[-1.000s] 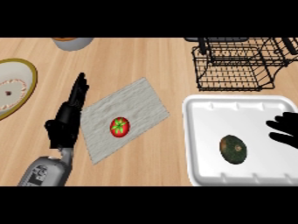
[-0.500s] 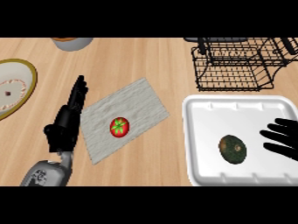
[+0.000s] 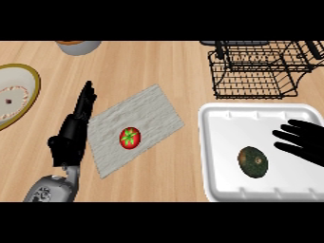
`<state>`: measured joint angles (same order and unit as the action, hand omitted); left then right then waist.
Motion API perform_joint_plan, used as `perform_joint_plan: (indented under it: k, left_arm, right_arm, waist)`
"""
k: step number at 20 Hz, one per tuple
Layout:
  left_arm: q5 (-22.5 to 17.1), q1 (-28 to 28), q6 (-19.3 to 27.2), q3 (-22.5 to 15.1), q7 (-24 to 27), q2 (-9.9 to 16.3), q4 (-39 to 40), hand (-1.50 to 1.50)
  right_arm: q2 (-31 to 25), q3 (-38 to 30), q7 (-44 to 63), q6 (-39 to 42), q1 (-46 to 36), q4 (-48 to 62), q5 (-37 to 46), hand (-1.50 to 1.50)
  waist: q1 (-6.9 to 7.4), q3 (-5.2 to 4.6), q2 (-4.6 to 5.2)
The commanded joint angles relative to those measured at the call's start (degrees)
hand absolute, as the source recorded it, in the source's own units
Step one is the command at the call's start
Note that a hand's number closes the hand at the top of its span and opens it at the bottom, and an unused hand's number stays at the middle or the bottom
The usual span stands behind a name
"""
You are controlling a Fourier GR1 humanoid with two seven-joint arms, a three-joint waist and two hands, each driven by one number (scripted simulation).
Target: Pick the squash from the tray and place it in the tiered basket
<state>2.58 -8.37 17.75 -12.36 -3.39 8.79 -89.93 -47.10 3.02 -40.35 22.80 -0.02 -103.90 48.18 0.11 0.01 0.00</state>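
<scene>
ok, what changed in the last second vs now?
The right hand slid slightly left over the tray, fingers open, and now sits just right of the squash without holding it. Nothing was grasped or released. The squash, tomato, cloth, plate, tiered basket and left hand stayed put.

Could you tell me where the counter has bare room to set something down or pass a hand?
Bare wood lies between the plate and the wire basket, above the cloth, and in the strip between cloth and tray. The tray is crowded: squash and right hand. The left hand borders the cloth.
</scene>
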Motion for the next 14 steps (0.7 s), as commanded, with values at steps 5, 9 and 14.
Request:
perform_joint_plan:
  k: [5,9,14]
  left_arm:
    - [1.34,3.00,-1.11,-0.65,0.02,-2.32,-1.46,0.00]
    - [2.24,-1.11,-0.92,2.06,2.42,-3.26,4.10,0.00]
    - [1.97,-0.63,-3.53,3.60,0.96,-1.50,1.88,0.00]
  right_arm:
    - [2.01,-0.46,-3.61,3.92,-3.53,7.05,1.88,-1.50]
    - [5.86,3.98,-3.22,0.94,-6.31,11.57,6.34,-1.50]
    - [5.72,2.90,-8.84,-1.35,-5.55,15.40,5.75,-1.50]
  waist:
    - [0.05,-0.01,-0.03]
    - [0.04,-0.01,0.06]
    - [-0.04,-0.01,0.02]
